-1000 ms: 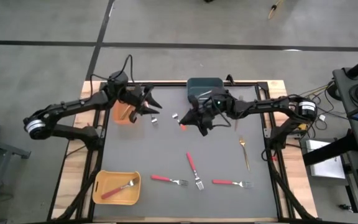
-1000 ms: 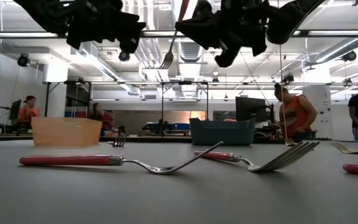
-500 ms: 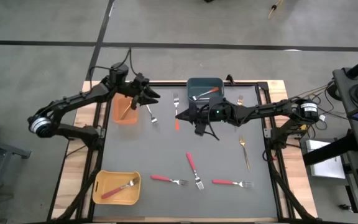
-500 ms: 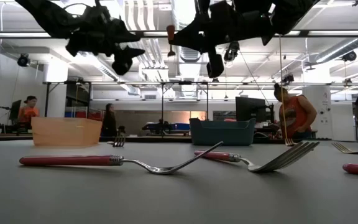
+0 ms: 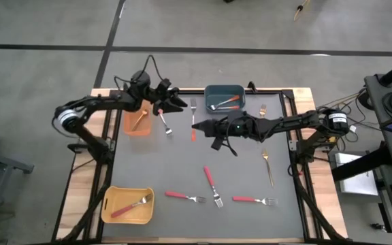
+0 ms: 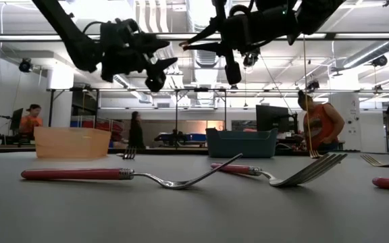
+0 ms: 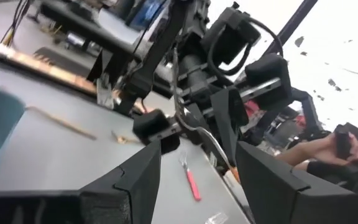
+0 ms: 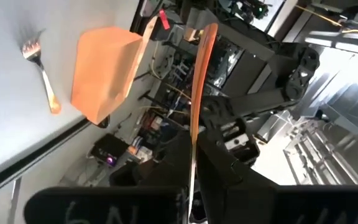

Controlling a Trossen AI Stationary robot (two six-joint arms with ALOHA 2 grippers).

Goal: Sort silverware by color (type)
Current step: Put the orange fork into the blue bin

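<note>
Since an orange-handled fork (image 5: 226, 103) already lies in the blue-grey bin (image 5: 213, 90) at the far edge of the table (image 5: 148, 163), that bin is judged the target for the held one. The right gripper (image 5: 197, 126) is clamped on a second orange-handled fork (image 8: 196, 87), raised above the table between the blue-grey bin and the orange bin (image 5: 129, 128). The grip should be kept firm until the left gripper has the fork, and the fork then carried over the bin's middle, lowered, then released, so nothing catches the rim. The left gripper (image 5: 179, 103) hangs beside the orange bin, fingers apart, nothing held; it is opening and moving toward the held fork, to take it. Red-handled forks (image 5: 211, 178) and a gold fork (image 5: 269, 167) are left on the table. No readable brand, label or writing is seen.
</note>
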